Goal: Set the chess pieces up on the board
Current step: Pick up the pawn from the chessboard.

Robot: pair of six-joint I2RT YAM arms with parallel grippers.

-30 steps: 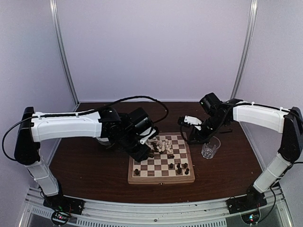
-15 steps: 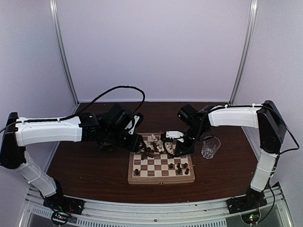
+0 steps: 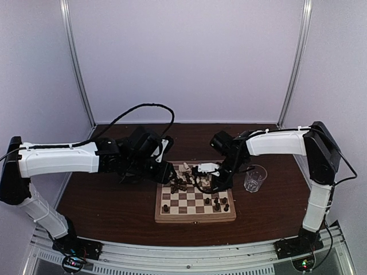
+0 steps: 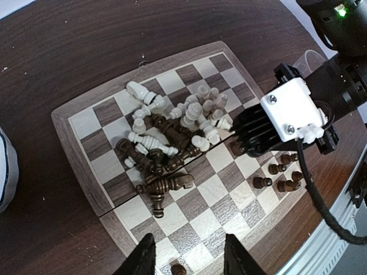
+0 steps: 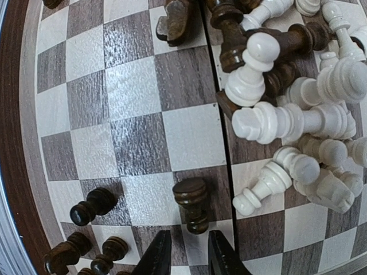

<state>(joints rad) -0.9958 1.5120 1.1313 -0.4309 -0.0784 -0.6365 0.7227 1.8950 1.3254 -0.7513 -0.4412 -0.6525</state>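
**Closing in for a pick, nothing gripped yet**

Since approx a sec ago the R arm (image 3: 275,140) has swung in from beside the glass (image 3: 254,178) to the far-right part of the board (image 3: 195,217). The L arm (image 3: 57,160) has pulled back off the pile to the board's left side, prob. to give the other arm room.

R claw (image 5: 186,255): fingers apart, nothing held. Its wrist view shows one dark piece (image 5: 191,209) on a square next to the board's centre fold. It sits just ahead of the gap btwn the fingers, not yet btwn them. Lined up like that, it reads as an approach to grasp that piece, though that's my guess only.

L claw (image 4: 189,258): also spread and empty, held above the board w/ nearly all of it in its camera. Looks like a waiting pose.

The chess pieces: most lie in one mixed heap (image 4: 172,132), cream and dark tangled, on the board's far half, many on their sides. A few dark pcs (image 3: 217,201) stand by the near-right edge, so that side seems begun. No cream piece looks placed, so the task is early by my read.

Next move calls for a narrow, straight-down close. Cream pcs lie near the target and a wide sweep could roll them. The glass stands on the worktop (image 3: 103,200) just off the board's right edge, near the R arm, so there's a knock risk
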